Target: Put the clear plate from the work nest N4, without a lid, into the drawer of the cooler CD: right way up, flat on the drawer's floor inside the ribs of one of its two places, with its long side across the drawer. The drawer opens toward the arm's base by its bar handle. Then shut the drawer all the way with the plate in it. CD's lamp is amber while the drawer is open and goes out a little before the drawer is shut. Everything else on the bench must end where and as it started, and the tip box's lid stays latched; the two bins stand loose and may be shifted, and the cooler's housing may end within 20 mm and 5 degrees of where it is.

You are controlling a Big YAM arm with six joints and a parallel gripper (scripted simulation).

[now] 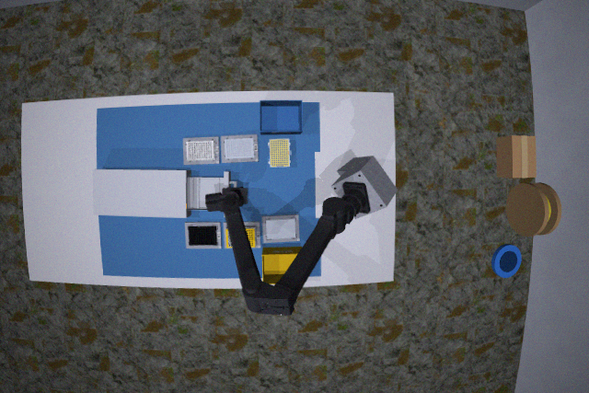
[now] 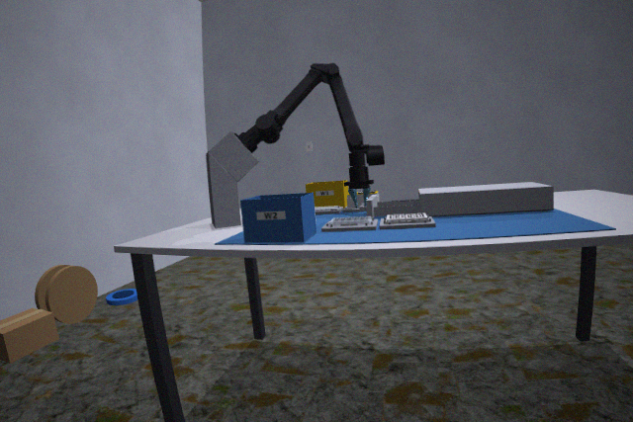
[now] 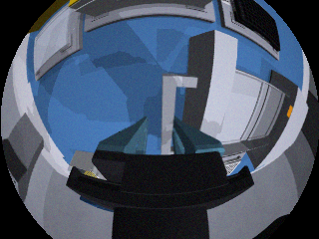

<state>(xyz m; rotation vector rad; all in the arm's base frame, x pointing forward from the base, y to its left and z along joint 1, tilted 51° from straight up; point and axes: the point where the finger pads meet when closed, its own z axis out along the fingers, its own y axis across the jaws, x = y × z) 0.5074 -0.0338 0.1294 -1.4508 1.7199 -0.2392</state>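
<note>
The cooler CD (image 1: 140, 192) is a long grey box on the left of the blue mat. Its drawer (image 1: 205, 190) stands partly pulled out toward the arm's base, and a small amber lamp (image 3: 289, 112) glows on the housing. My gripper (image 1: 233, 185) points down at the drawer's front. In the wrist view its fingers stand a little apart on either side of the pale bar handle (image 3: 174, 103), without squeezing it. Two pale plates sit in nests, one at the back (image 1: 239, 148) and one at the front (image 1: 281, 228). I cannot read which nest is N4.
A white well plate (image 1: 201, 149) and a yellow tip box (image 1: 279, 152) fill the back row with a blue bin (image 1: 281, 116) behind. A black plate (image 1: 202, 235), a yellow rack (image 1: 248, 235) under my arm and a yellow bin (image 1: 278, 262) stand in front.
</note>
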